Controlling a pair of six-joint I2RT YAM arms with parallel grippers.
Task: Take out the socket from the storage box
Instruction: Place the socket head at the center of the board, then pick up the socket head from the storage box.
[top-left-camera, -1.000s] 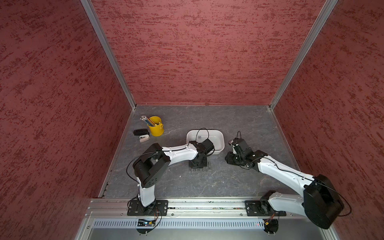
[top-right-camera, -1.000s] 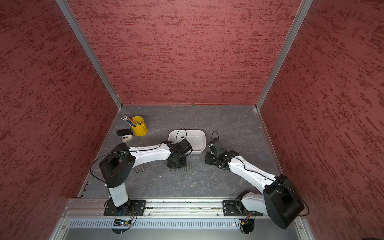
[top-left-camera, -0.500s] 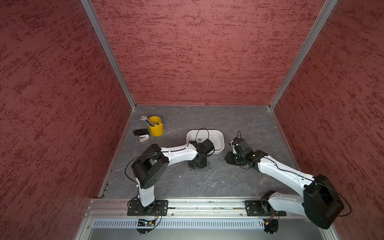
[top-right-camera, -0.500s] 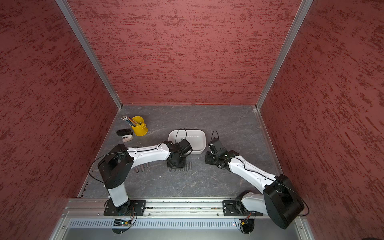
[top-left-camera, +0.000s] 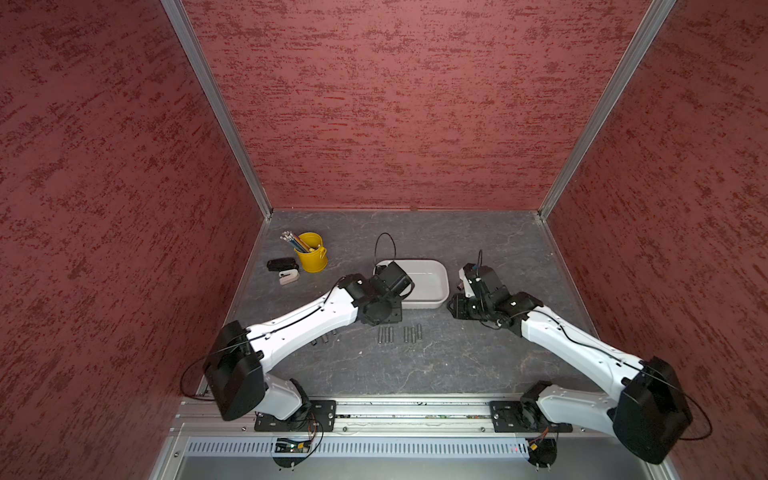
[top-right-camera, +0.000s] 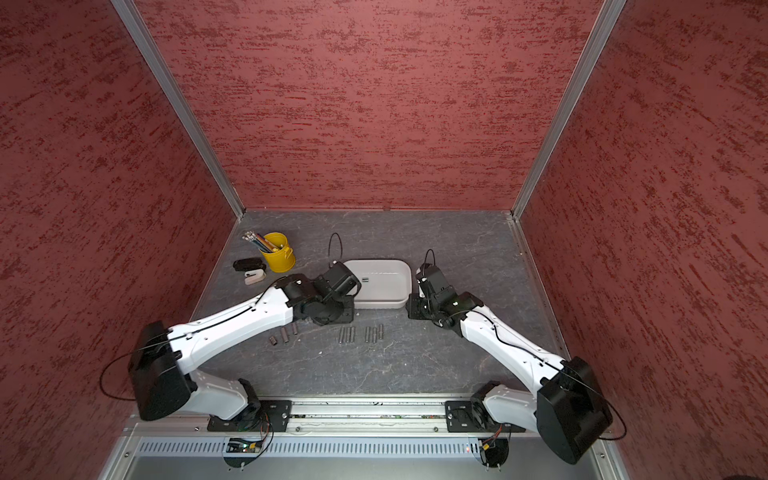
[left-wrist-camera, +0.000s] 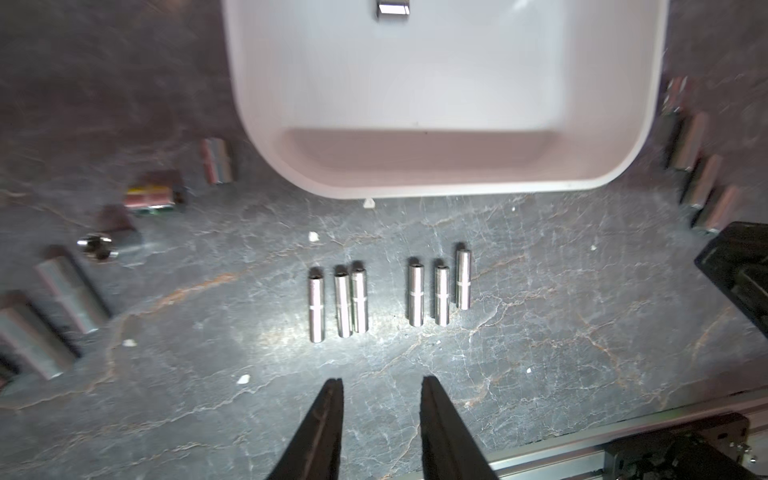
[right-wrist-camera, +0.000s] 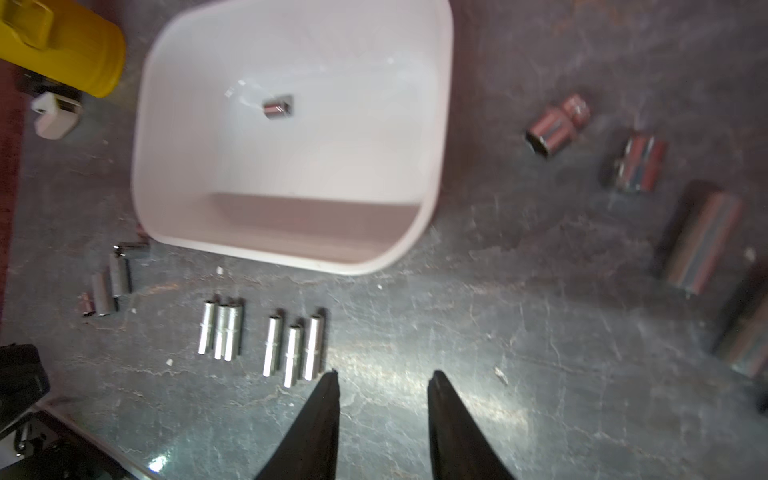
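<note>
Just one stubby, shiny chrome socket (right-wrist-camera: 278, 107) left, lying in the white rounded storage box (right-wrist-camera: 291, 257), straight ahead of both pincers. Left gripper (left-wrist-camera: 381, 380) and right gripper (right-wrist-camera: 382, 374): jaws parted, nothing between them.

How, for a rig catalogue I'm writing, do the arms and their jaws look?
Both the left arm and right arm have white link shells with black joint housings. Thin black cables run along them and loop out at the wrists. The jaws are black, tapering to narrow tips.
</note>
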